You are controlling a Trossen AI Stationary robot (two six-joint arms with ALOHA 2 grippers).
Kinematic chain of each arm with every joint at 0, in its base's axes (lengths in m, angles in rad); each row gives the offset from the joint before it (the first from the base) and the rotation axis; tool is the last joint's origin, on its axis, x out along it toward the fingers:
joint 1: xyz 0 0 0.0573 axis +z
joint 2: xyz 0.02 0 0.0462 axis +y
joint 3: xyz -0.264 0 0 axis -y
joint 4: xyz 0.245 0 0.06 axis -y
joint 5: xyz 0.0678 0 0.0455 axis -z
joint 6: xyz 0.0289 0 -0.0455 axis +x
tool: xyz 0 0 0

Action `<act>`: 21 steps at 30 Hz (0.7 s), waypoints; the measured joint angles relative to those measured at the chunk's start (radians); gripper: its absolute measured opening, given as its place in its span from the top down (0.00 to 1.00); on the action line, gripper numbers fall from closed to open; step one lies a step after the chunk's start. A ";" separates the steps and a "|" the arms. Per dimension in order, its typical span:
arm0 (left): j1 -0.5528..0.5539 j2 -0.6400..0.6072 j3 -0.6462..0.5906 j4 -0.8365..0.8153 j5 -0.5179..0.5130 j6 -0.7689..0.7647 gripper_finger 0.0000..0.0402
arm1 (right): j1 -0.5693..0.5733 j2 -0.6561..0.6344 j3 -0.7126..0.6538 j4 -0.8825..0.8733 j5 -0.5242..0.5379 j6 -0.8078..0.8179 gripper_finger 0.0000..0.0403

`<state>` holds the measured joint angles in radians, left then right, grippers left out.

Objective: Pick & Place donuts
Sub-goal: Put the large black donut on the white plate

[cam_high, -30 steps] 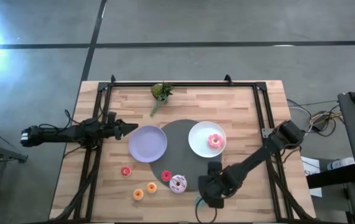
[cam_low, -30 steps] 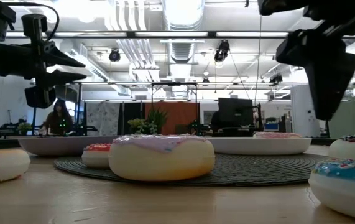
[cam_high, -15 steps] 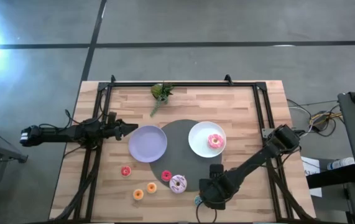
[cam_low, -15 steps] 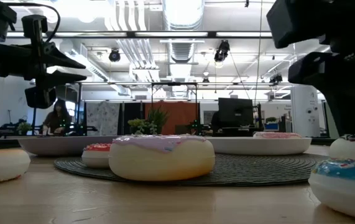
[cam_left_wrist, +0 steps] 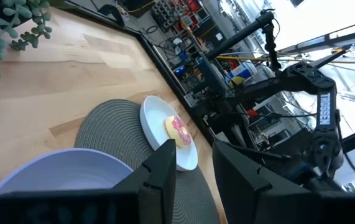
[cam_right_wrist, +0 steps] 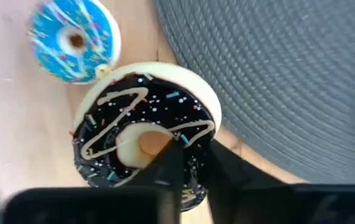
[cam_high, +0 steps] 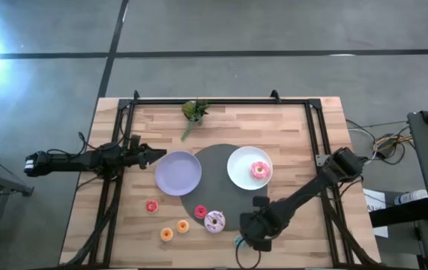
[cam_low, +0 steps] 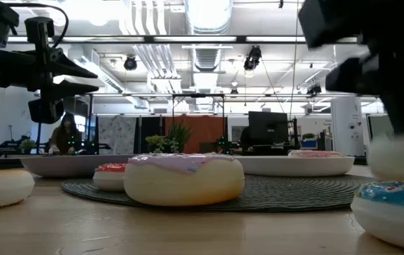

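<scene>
A black-frosted donut (cam_right_wrist: 133,118) with a cream base lies by the near edge of the dark round mat (cam_high: 214,161), with my right gripper (cam_high: 249,234) shut on it. A teal donut (cam_right_wrist: 73,40) lies right beside it on the wood. A pink-white frosted donut (cam_high: 214,221) and a small red one (cam_high: 201,212) rest on the mat. Another red donut (cam_high: 151,206) and two orange ones (cam_high: 166,234) lie on the table. A pink donut (cam_high: 258,169) sits on the white plate (cam_high: 240,159). My left gripper (cam_high: 150,156) hovers open, left of the lavender plate (cam_high: 178,173). My right gripper pinches the ring of the black-frosted donut (cam_right_wrist: 193,146) between its two fingers. One finger (cam_right_wrist: 168,160) stands at the donut's hole and the other (cam_right_wrist: 227,167) outside its rim, both coming from above. I cannot tell whether the donut is clear of the table.
A small green plant (cam_high: 193,111) stands at the table's far edge. Black frame rails run along the left and right sides of the table. Bare wood lies at the near left and the far right.
My right gripper has come down onto the black-frosted donut near the table's front edge and taken hold of it. In the low view the donut's cream side now shows blurred and a little higher than before.
</scene>
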<state>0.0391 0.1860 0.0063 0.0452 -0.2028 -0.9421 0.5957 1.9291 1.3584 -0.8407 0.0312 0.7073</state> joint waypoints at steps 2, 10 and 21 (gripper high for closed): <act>0.000 0.000 0.000 0.000 0.000 0.000 0.80 | -0.014 -0.036 0.006 -0.056 0.047 0.014 0.95; 0.000 0.000 0.000 0.002 0.000 0.006 0.80 | -0.307 -0.222 -0.023 -0.149 0.204 -0.022 0.94; -0.001 0.000 0.000 0.003 0.001 0.000 0.80 | -0.667 -0.132 -0.076 -0.056 0.124 -0.273 0.84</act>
<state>0.0383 0.1860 0.0063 0.0486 -0.2020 -0.9416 -0.0710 1.7972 1.2819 -0.8966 0.1547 0.4344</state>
